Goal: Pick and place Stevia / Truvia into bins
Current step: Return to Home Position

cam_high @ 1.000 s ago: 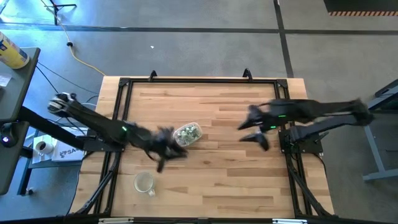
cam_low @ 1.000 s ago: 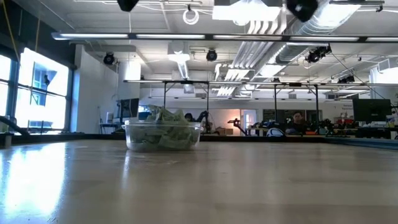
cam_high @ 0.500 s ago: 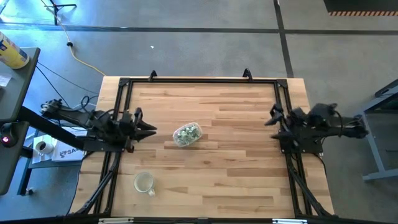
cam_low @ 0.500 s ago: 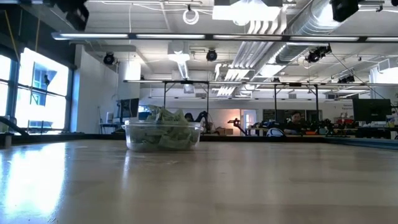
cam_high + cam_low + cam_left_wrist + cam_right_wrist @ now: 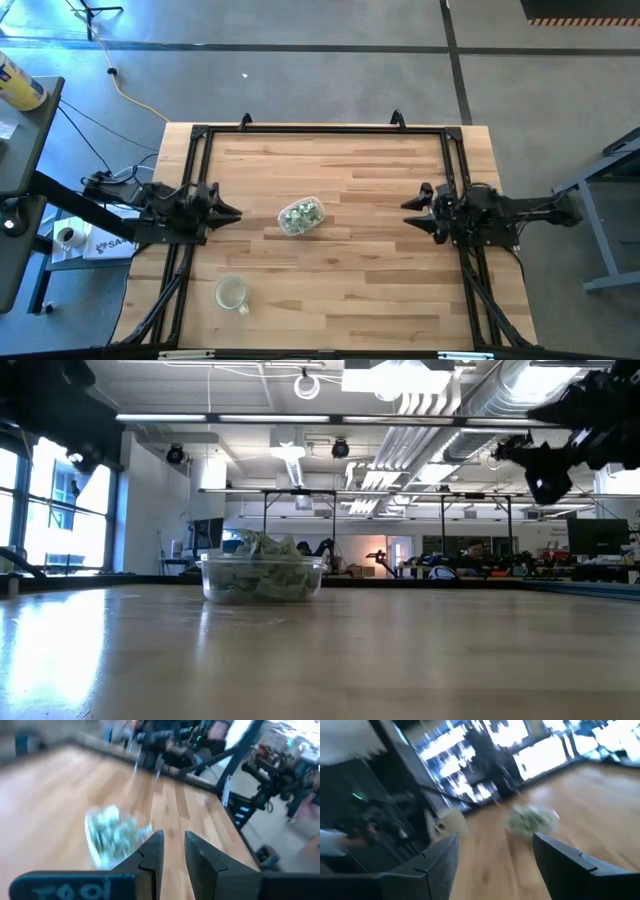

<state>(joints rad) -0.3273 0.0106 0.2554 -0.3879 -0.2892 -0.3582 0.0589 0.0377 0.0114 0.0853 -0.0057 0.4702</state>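
Observation:
The clear tub [image 5: 301,215] stands on its base near the table's middle, heaped with green and white sachets [image 5: 262,563]. It also shows blurred in the left wrist view [image 5: 110,832] and the right wrist view [image 5: 530,820]. I see no loose sachets on the table. My left gripper [image 5: 232,213] hovers at the table's left edge, pointing at the tub, its fingers [image 5: 155,851] a narrow gap apart and holding nothing. My right gripper [image 5: 412,205] hovers near the right edge, facing the tub, partly open [image 5: 495,850] and empty.
A round clear cup [image 5: 232,293] stands near the table's near-left corner. A black frame [image 5: 320,130] runs around the table's edges. Bare wood lies between each gripper and the tub. In the low view both arms hang high above the tabletop [image 5: 545,465].
Both arms have swung back from the table's middle: my left gripper from beside the tub to the left edge, my right gripper toward the right edge, then slightly back inward. Both have come lower in the low view. The tub has stayed where it was.

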